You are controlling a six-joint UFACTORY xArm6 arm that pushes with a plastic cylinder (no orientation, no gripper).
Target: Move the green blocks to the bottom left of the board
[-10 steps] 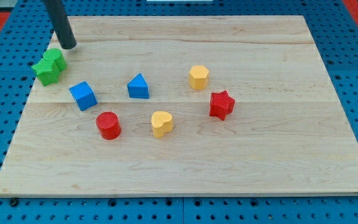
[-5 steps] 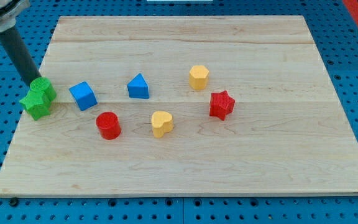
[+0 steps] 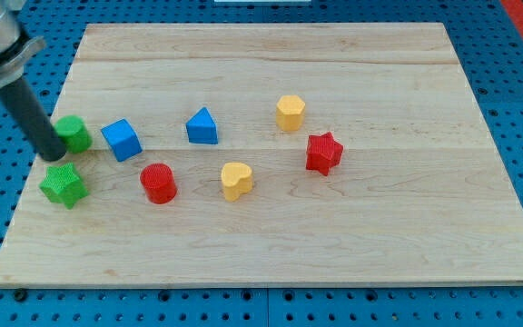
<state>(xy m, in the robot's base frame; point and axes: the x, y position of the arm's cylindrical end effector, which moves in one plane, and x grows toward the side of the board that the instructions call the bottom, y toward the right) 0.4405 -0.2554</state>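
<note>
Two green blocks lie near the board's left edge. A green round block [image 3: 74,133] sits beside the rod, and a green star block [image 3: 64,184] lies below it, apart from it. My tip [image 3: 53,155] is between the two, just left of the round block and just above the star block. The dark rod rises from there to the view's upper left.
A blue cube [image 3: 121,139] lies right of the green round block. A blue triangular block [image 3: 202,126], a red cylinder [image 3: 159,183], a yellow heart [image 3: 236,180], a yellow hexagonal block [image 3: 290,113] and a red star [image 3: 323,152] lie mid-board. The wooden board [image 3: 271,245] rests on blue pegboard.
My tip has moved down along the board's left edge. The green blocks, pressed together before, have split: the star slid down, the round block stayed beside the rod.
</note>
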